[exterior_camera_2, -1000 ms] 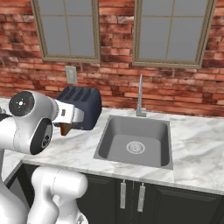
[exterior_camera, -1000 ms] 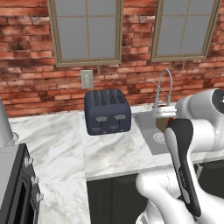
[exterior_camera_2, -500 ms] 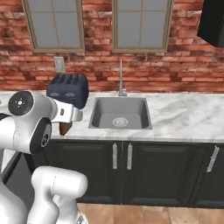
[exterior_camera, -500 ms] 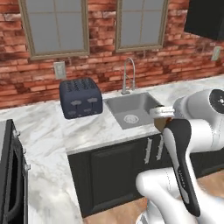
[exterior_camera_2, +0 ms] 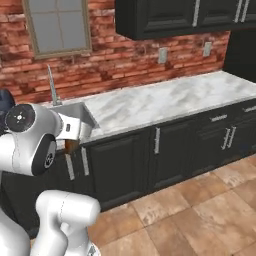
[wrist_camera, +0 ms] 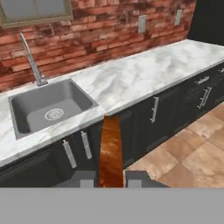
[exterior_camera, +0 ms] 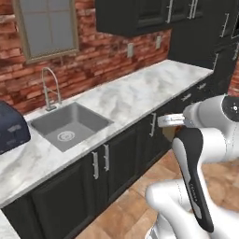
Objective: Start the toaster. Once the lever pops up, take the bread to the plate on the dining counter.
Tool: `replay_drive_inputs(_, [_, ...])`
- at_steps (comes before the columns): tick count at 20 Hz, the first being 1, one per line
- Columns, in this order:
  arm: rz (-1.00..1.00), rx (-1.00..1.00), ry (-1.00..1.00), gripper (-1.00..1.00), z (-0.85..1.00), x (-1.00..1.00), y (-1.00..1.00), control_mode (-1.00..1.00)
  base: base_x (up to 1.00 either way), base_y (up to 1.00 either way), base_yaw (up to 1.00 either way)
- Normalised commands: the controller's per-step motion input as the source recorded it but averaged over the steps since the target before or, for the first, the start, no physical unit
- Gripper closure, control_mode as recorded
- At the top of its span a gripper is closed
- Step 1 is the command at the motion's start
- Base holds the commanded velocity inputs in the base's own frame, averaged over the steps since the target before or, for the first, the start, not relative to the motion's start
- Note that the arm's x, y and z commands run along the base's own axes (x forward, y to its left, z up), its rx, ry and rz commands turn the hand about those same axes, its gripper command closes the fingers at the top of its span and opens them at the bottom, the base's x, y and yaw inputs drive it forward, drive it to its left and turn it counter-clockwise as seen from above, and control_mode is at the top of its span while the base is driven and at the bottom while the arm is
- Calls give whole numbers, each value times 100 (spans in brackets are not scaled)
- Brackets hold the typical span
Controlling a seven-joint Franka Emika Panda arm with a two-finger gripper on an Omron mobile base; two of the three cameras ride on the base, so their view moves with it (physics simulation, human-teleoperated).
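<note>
The small brown toast slice with a darker crust (wrist_camera: pixel 110 151) sits between the two dark fingertips (wrist_camera: pixel 85 178) of the hand (wrist_camera: pixel 110 180), and they are pressed together on its lower edge. In the hand view the slice stands on edge and its long axis runs straight away from the hand, toward the white-grey veined marble counter (wrist_camera: pixel 144 70) with the steel sink (wrist_camera: pixel 46 107). In the left base view a little brown shows under the hand (exterior_camera: pixel 171 125) in front of the white arm, and in the right base view a bit of brown (exterior_camera_2: pixel 71 145) hangs below the wrist, so I judge the bread is carried, not resting on anything.

The boxy dark navy-blue toaster (exterior_camera: pixel 10 133) is at the far left edge of the left base view, well apart from the hand and beyond the sink (exterior_camera: pixel 70 126). A dark blue corner (exterior_camera_2: pixel 4 100) is also at the left edge of the right base view.

The relation that matters for the coming move is where the plate and the dining counter lie from the hand, and this I cannot tell: the frames give the sink counter, the brick wall, the dark cabinets (exterior_camera_2: pixel 165 150) and the tiled floor (exterior_camera_2: pixel 200 210). I think the toasting step is finished and the carrying is in progress. The next move probably needs the base to drive on until the plate comes in sight, keeping the slice firmly pinched.
</note>
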Motion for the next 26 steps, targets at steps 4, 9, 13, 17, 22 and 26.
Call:
replay_drive_inputs(4, [0, 0, 0, 100, 0, 0, 0, 100, 2, -17, -86])
replay_drive_inputs(9, [0, 0, 0, 100, 0, 0, 0, 100, 7, -19, -84])
replay_drive_inputs(13, [0, 0, 0, 100, 0, 0, 0, 100, 12, -14, -82])
replay_drive_inputs(17, [0, 0, 0, 100, 0, 0, 0, 100, 19, -4, -81])
replay_drive_inputs(22, [0, 0, 0, 100, 0, 0, 0, 100, 26, -1, -77])
replay_drive_inputs(26, [0, 0, 0, 100, 0, 0, 0, 100, 50, -9, -58])
